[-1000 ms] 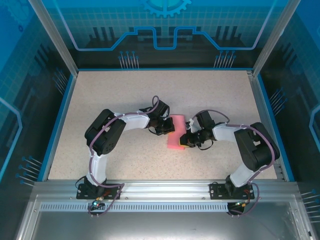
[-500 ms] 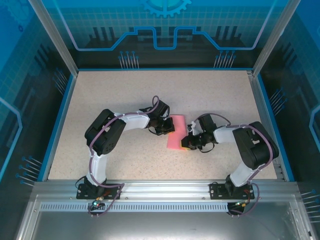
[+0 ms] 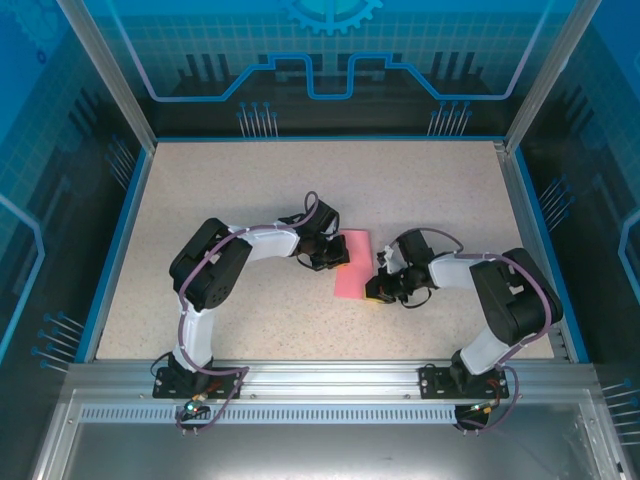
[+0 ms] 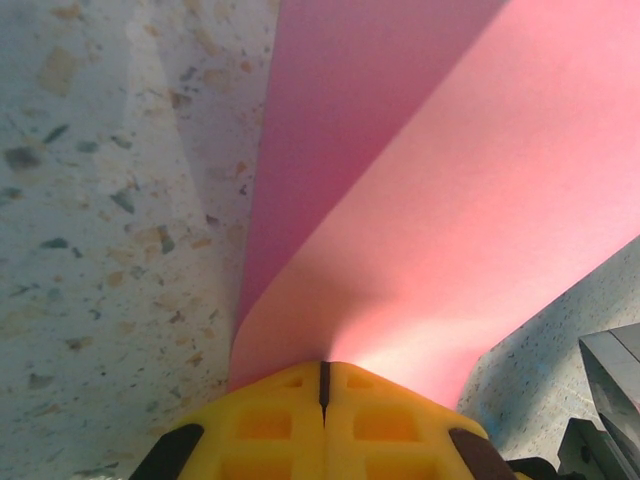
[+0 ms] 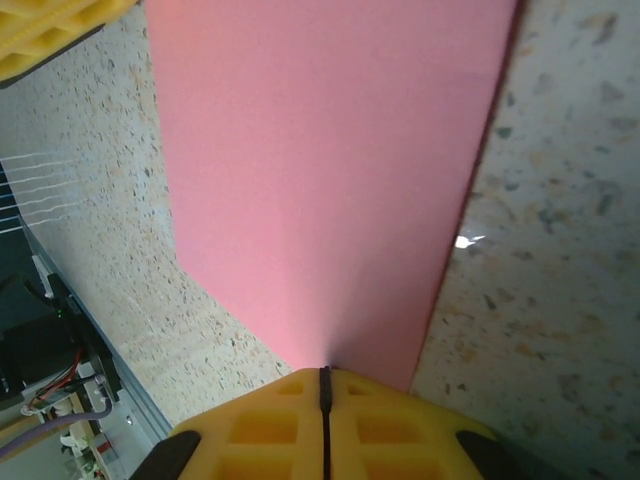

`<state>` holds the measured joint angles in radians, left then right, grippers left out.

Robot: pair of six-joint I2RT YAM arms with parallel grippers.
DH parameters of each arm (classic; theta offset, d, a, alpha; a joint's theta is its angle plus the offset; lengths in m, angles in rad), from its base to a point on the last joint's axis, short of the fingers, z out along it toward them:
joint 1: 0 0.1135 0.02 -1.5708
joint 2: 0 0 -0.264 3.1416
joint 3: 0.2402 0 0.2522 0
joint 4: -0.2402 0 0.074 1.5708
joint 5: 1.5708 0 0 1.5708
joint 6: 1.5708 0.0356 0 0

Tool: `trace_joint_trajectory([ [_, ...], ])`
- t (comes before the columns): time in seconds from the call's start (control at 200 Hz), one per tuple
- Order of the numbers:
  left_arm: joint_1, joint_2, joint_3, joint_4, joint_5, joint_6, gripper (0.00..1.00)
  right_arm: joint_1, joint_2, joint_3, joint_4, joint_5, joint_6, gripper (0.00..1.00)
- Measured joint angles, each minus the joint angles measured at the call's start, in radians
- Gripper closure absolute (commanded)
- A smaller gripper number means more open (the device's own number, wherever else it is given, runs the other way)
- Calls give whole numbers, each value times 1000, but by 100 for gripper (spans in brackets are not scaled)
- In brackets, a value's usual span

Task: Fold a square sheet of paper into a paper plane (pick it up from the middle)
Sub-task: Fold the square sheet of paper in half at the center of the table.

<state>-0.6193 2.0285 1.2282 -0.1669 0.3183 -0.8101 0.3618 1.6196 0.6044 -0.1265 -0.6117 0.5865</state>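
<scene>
The square sheet of paper (image 3: 352, 262) lies pink on the speckled table between the two arms, doubled over into a tall narrow rectangle. My left gripper (image 3: 338, 260) meets its left edge, shut. In the left wrist view the yellow fingertips (image 4: 290, 420) are pressed together on the paper (image 4: 450, 180), whose upper layer curves up off a darker layer below. My right gripper (image 3: 374, 290) is at the paper's lower right edge. Its jaws (image 5: 324, 372) are closed, with the flat pink paper (image 5: 320, 150) running into the slit. No paper plane shape shows.
The table (image 3: 250, 190) is bounded by a blue rim (image 3: 118, 250) and dark and blue patterned walls. An aluminium rail (image 3: 320, 385) with both arm bases runs along the near edge. The left gripper's yellow finger (image 5: 50, 30) shows at the right wrist view's top left corner.
My right gripper has slid a little right and toward the near edge along the paper's side and closed slightly further. The left gripper and the paper have stayed put.
</scene>
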Motion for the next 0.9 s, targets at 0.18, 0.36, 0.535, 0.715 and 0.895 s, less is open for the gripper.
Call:
trace_joint_trajectory([
  [0.18,0,0,0,0,0,0,100,-2,-38,39,-84,36,-6,92],
  [0.36,0,0,0,0,0,0,100,-50,-58,135,-100,27,-8,92],
  [0.535,0,0,0,0,0,0,100,-79,30,229,-64,0,-18,93],
  [0.715,0,0,0,0,0,4,100,-99,132,238,-48,-1,-23,93],
  [0.895,0,0,0,-1,0,5,100,-101,166,231,-52,33,-30,93],
])
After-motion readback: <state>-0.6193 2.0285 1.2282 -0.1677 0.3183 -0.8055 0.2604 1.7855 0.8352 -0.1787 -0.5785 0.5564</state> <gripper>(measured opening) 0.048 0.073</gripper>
